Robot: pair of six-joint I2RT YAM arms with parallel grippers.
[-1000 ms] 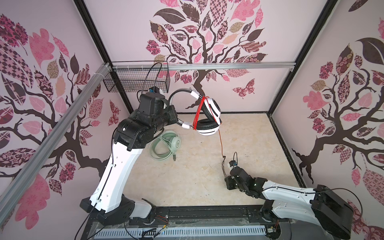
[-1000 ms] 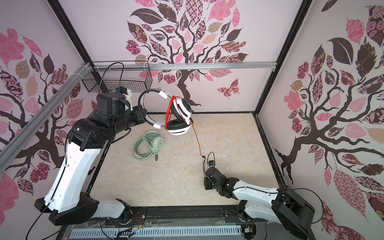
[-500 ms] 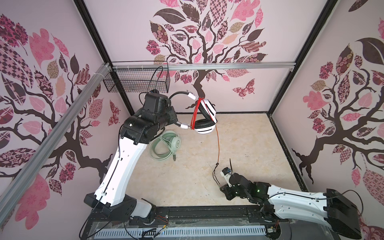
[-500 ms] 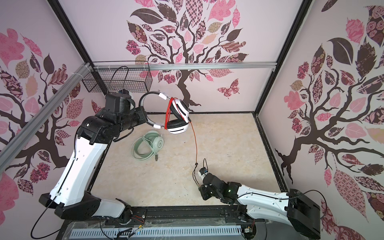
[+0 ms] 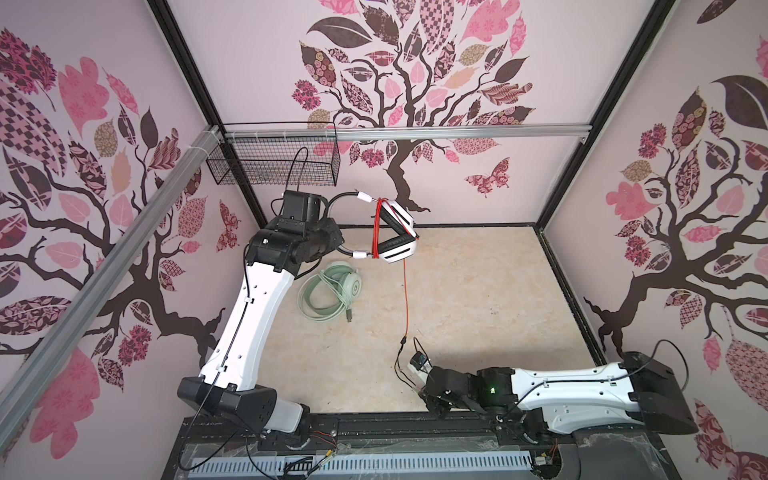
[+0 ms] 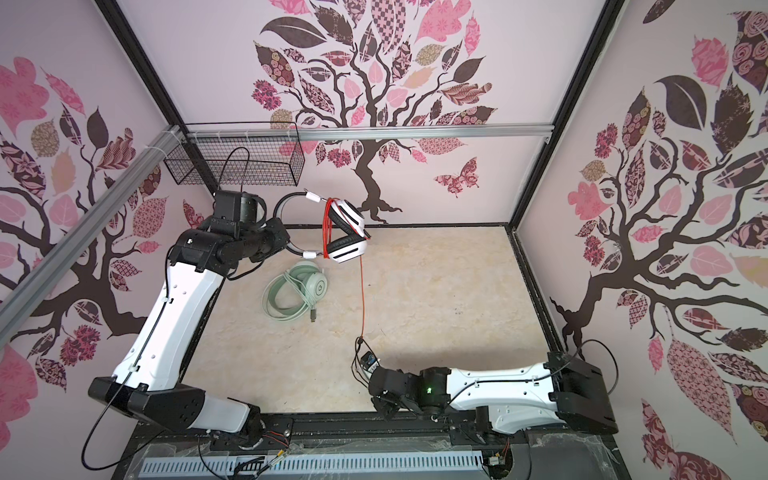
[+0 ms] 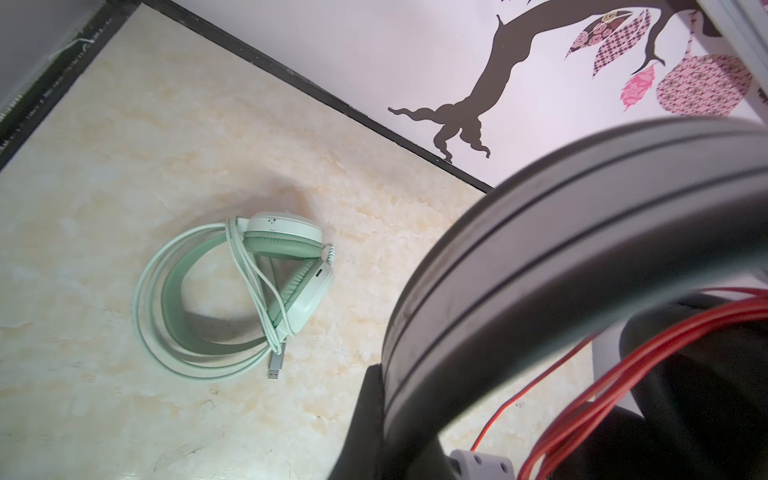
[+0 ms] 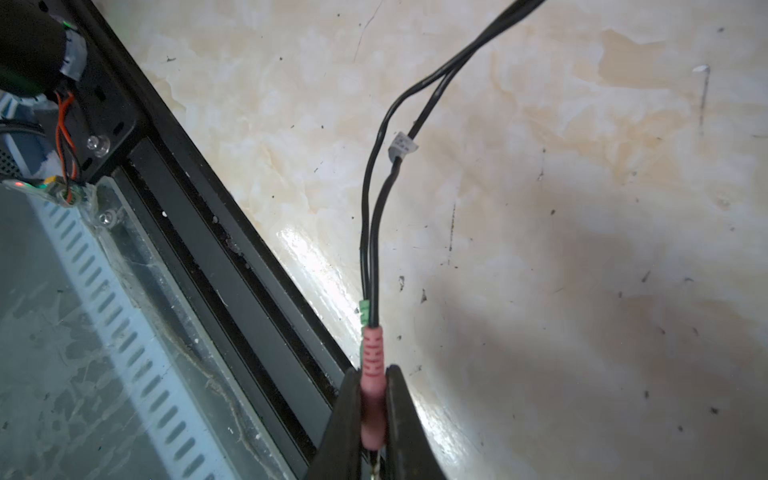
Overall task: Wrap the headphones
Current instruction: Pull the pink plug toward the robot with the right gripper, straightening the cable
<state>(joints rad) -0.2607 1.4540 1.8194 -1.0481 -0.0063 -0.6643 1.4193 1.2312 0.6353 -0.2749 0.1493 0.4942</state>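
The white and black over-ear headset (image 5: 395, 249) is hanging in the air above the back left part of the beige marble-patterned table (image 5: 478, 291), its headband sitting between the jaws of the left gripper (image 5: 334, 239); the mint-green over-ear headset (image 5: 351, 284) is lying on the table just in front of it; the thin orange-red cable (image 5: 406, 299) is running from the raised headset forward to the middle front, where the right gripper (image 8: 372, 382) is pinching the pink rubber plug (image 8: 371, 353); the black wire basket (image 5: 274, 166) is hanging on the back wall behind the left gripper.

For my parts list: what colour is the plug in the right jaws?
Pink plug; the right wrist view shows it best.
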